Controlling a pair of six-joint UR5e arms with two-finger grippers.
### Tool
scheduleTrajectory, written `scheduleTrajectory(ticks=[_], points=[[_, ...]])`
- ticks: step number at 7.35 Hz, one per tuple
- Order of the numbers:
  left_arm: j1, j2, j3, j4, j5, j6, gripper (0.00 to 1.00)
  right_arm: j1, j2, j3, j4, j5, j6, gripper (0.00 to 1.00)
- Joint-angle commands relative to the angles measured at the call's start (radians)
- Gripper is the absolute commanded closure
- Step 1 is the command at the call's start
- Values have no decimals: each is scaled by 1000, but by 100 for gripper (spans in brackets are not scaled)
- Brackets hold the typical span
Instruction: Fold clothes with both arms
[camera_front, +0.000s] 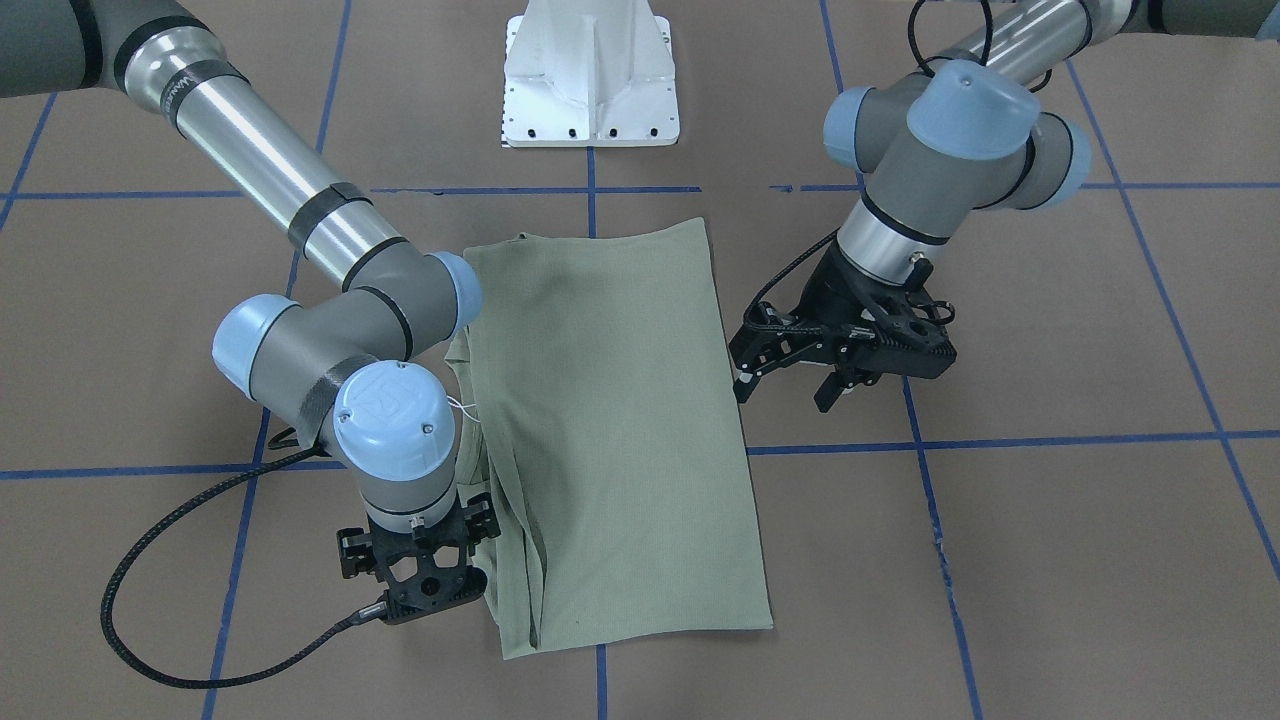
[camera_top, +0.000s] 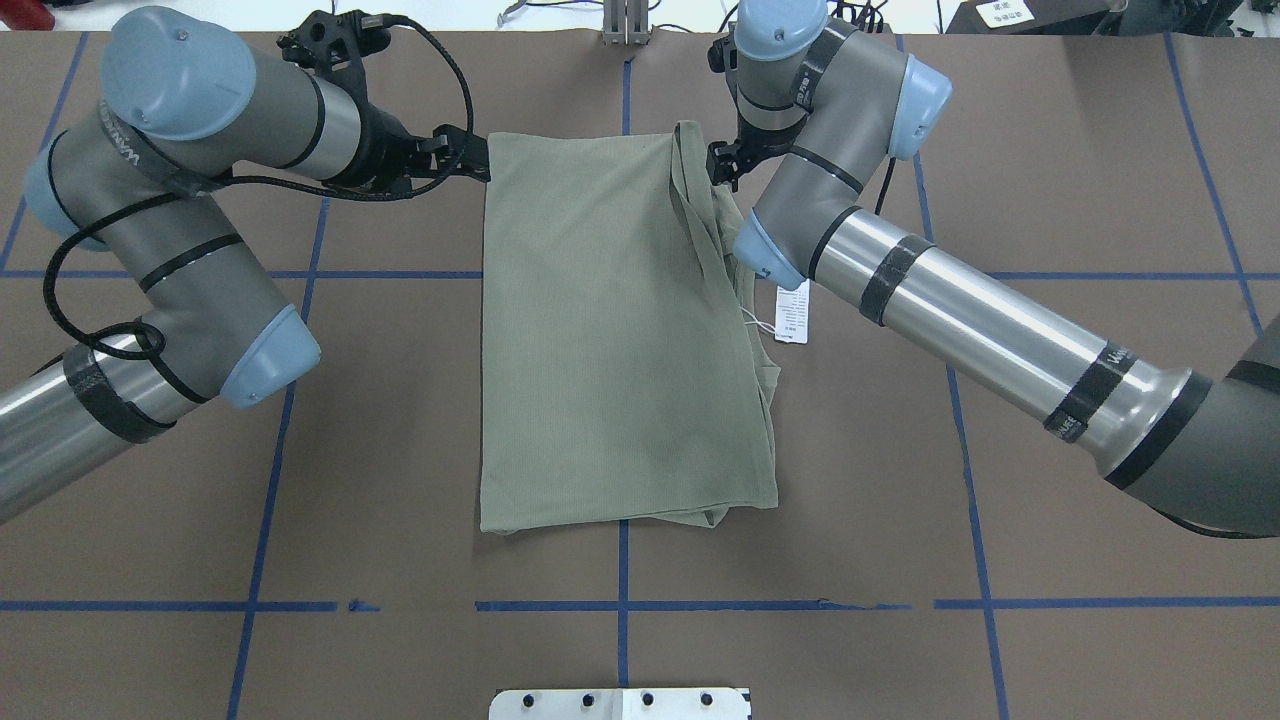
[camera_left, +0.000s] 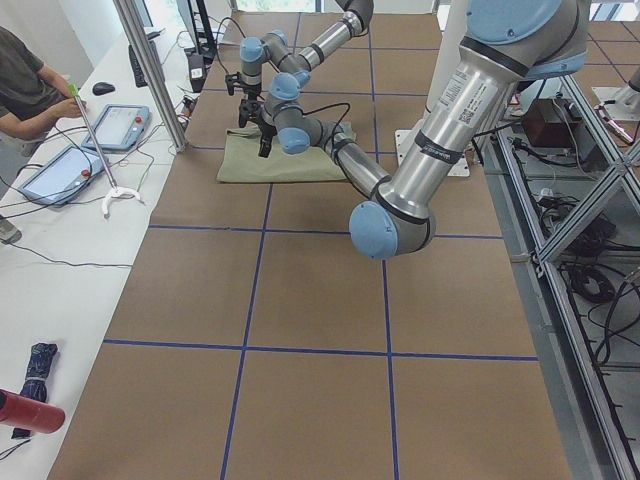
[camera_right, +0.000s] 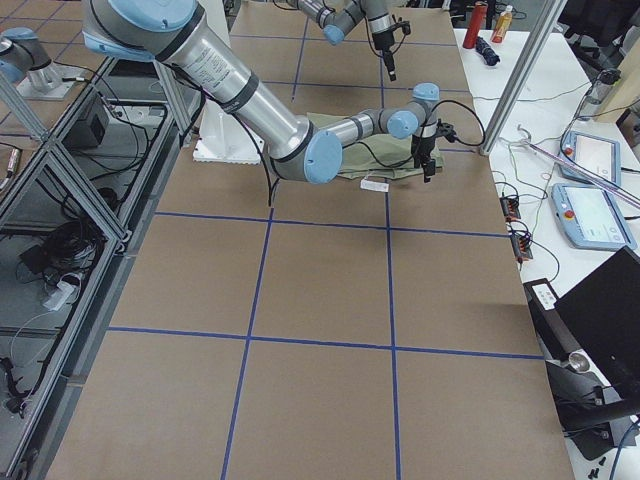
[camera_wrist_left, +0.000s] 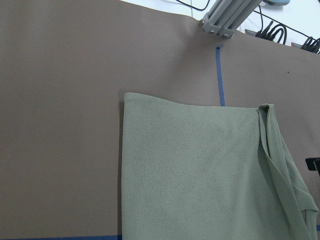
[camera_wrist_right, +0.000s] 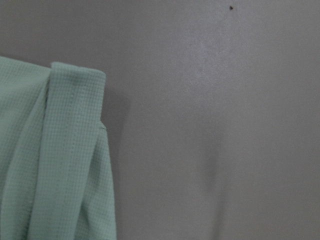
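Brown paper-covered table (camera_front: 1050, 560), divided into squares by blue tape lines (camera_front: 1000, 442). Upon it, two robot arms: right arm (camera_front: 300, 200) reaching in low along the shirt's layered side, left arm (camera_front: 960, 130) bent above the opposite, smooth side. Between them, sage-green shirt (camera_front: 620, 420), folded to a long rectangle, lying flat at the middle of the table, with loose folds gathered along the side of the right arm. Beyond the shirt's end nearest the robot, at the table's edge, white pedestal base (camera_front: 590, 80). Beside the smooth long edge, left gripper (camera_front: 785, 392), held above the paper with fingers clearly apart and nothing between them; touching the cloth or not, cannot tell. At the far corner of the layered side, right gripper (camera_front: 425, 590), pointing straight down, close to the gathered folds; fingers wide apart. Smallest, white hang tag (camera_top: 792, 312) on a thin string, lying on bare paper just beside the layered edge.
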Motion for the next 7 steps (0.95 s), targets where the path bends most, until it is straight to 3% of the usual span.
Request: scheduleTrajectory(ticks=[1, 3, 7], points=[[-3, 3, 0, -15, 3, 1, 0, -24, 65, -19, 0, 2, 3, 0], [-29, 8, 0, -77, -2, 2, 0, -51, 85, -71, 55, -1, 11, 0], [-40, 6, 0, -81, -2, 2, 0, -73, 93, -136, 72, -9, 17, 0]])
